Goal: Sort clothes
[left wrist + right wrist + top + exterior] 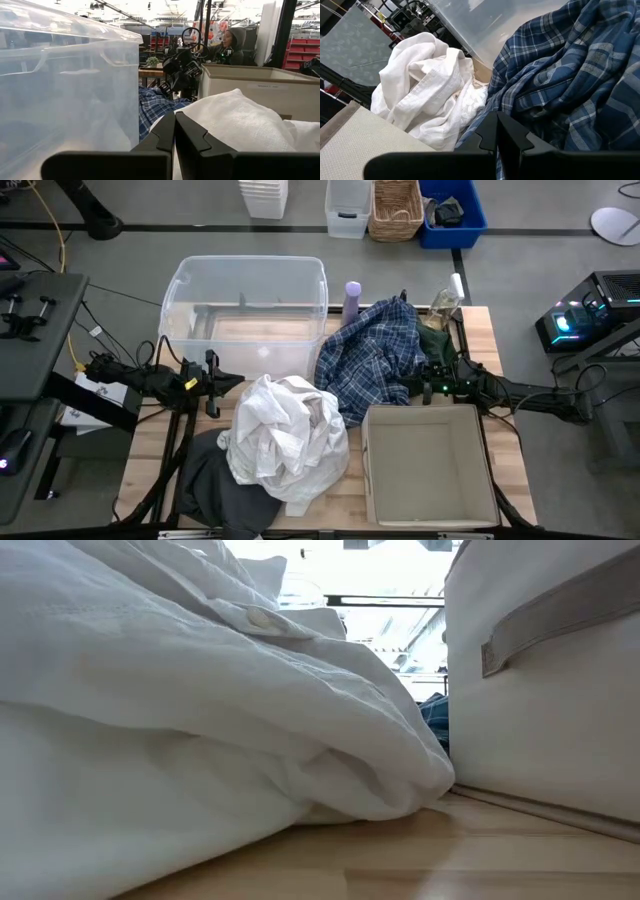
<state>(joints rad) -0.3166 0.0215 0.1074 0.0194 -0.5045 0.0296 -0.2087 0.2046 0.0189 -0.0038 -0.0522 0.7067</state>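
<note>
A white garment pile [285, 430] lies on the table's near middle, partly over a dark grey garment [212, 485] at the near left. It fills much of the low view [200, 710]. A blue-and-white plaid shirt [375, 355] lies heaped at the far middle, and a dark green garment [436, 340] lies at its right. My left gripper [232, 383] is shut and empty, level, just left of the white pile [240, 120]. My right gripper [412, 388] is shut at the plaid shirt's right edge [560, 75]. My right gripper's shut fingertips [497, 131] stand right at the plaid shirt's near-right edge [485, 125], coming level from the table's right. I cannot tell whether they touch the cloth. My left gripper touches nothing.
A clear plastic bin [245, 305] stands at the far left. A beige fabric box [430, 465] stands at the near right. A lilac bottle [352, 298] stands between the bin and the plaid shirt. A person [231, 42] sits beyond the table's right side.
</note>
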